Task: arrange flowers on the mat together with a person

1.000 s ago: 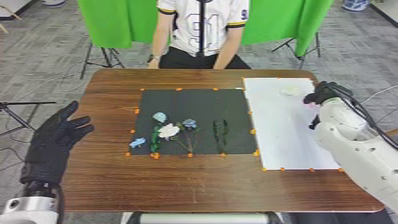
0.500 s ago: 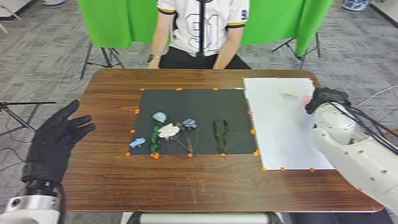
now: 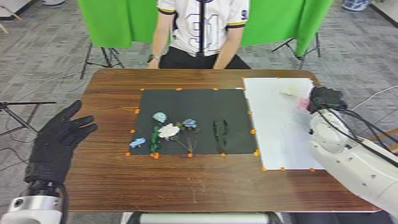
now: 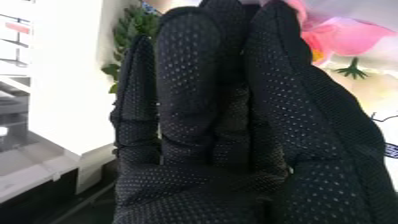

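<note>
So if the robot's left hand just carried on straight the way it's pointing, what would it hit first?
The way looks free in the head view: the left hand points forward and inward, above the table. How far above is unclear, though, so I can't tell whether it would clear the table's left edge.

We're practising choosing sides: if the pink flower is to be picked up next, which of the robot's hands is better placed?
Probably the right. The right hand is beside the pink flower on the white sheet; the left hand is across the table, left of the black mat.
</note>
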You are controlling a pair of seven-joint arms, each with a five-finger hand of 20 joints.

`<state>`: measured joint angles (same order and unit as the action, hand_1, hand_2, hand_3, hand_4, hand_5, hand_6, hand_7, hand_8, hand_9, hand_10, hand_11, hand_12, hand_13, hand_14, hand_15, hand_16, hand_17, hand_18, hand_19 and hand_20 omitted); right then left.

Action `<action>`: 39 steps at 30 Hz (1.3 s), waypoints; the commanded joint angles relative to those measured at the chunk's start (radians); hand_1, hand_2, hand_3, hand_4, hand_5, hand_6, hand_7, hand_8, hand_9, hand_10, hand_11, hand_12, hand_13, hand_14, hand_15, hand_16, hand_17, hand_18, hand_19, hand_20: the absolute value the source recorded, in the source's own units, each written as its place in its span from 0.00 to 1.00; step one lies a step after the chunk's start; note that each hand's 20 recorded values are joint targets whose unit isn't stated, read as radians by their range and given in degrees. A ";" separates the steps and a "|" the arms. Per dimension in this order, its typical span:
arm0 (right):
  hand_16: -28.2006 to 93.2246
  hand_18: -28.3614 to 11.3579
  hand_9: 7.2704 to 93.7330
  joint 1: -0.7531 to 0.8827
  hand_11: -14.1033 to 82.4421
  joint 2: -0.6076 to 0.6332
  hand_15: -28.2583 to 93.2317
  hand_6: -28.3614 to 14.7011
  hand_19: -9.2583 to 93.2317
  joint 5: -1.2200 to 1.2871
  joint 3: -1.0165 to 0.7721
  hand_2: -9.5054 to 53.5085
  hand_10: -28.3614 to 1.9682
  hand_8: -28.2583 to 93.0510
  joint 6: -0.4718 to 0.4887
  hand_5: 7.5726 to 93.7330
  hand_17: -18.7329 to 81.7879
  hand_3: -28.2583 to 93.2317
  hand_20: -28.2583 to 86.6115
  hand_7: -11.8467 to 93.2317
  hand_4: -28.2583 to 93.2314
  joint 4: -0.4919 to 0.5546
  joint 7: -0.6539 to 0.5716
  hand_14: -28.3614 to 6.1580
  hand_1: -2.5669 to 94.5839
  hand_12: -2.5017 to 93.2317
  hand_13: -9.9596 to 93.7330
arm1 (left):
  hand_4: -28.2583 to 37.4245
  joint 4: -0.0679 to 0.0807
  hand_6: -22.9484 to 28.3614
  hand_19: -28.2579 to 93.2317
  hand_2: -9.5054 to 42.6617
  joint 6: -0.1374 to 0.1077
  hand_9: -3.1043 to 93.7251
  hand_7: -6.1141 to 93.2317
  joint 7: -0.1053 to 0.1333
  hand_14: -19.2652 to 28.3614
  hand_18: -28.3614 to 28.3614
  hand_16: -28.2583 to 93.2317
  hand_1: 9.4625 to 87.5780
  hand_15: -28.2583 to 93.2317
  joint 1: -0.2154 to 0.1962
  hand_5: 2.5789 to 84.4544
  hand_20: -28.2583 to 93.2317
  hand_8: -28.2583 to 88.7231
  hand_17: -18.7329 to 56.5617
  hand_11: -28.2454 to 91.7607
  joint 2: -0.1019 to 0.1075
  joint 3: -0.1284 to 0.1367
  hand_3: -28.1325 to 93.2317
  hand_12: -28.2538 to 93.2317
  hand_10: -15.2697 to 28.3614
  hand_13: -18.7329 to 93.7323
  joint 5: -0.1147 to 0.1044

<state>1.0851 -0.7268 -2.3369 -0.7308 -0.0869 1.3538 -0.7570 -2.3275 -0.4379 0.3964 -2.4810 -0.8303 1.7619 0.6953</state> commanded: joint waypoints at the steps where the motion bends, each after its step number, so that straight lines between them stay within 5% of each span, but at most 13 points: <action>1: 0.46 0.39 0.99 0.010 0.29 0.017 0.66 0.78 0.86 -0.052 0.027 0.00 0.89 0.24 -0.149 0.87 0.54 0.74 0.33 0.36 0.00 -0.004 -0.082 0.84 0.65 0.44 0.89 | 0.00 0.005 0.57 0.65 0.31 0.004 0.36 0.23 0.010 0.94 0.87 0.13 0.12 0.75 -0.021 0.36 0.35 0.14 0.12 0.52 0.005 -0.002 0.88 0.32 0.78 0.36 -0.011; 15: 0.48 0.37 1.00 0.031 0.29 0.039 0.66 0.74 0.87 -0.083 -0.033 0.00 0.86 0.26 -0.222 0.90 0.55 0.78 0.33 0.34 0.00 0.160 -0.021 0.81 0.64 0.46 0.90 | 0.00 0.001 0.57 0.65 0.30 0.007 0.36 0.23 -0.014 0.94 0.87 0.13 0.12 0.75 -0.026 0.36 0.35 0.14 0.12 0.52 0.001 0.007 0.88 0.32 0.78 0.36 0.002; 27: 0.49 0.36 1.00 -0.080 0.29 0.001 0.67 0.73 0.87 0.010 0.103 0.00 0.85 0.27 -0.042 0.90 0.54 0.79 0.34 0.33 0.00 0.457 0.182 0.78 0.64 0.47 0.89 | 0.00 -0.007 0.57 0.65 0.31 0.001 0.36 0.23 -0.018 0.94 0.87 0.13 0.12 0.75 -0.031 0.36 0.35 0.14 0.12 0.52 0.007 0.017 0.88 0.32 0.78 0.36 0.000; 39: 0.49 0.35 0.99 -0.119 0.29 -0.149 0.68 0.73 0.87 0.004 0.209 0.00 0.83 0.28 0.104 0.90 0.53 0.79 0.35 0.32 0.00 0.411 0.243 0.78 0.64 0.48 0.88 | 0.00 -0.005 0.58 0.65 0.30 0.010 0.36 0.23 -0.040 0.94 0.87 0.13 0.12 0.75 -0.019 0.36 0.35 0.14 0.12 0.52 0.008 0.015 0.88 0.32 0.79 0.36 0.005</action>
<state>0.9410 -0.7973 -2.3125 -0.5278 -0.0595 1.7858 -0.5296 -2.3307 -0.4371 0.3699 -2.4905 -0.8221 1.7780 0.6963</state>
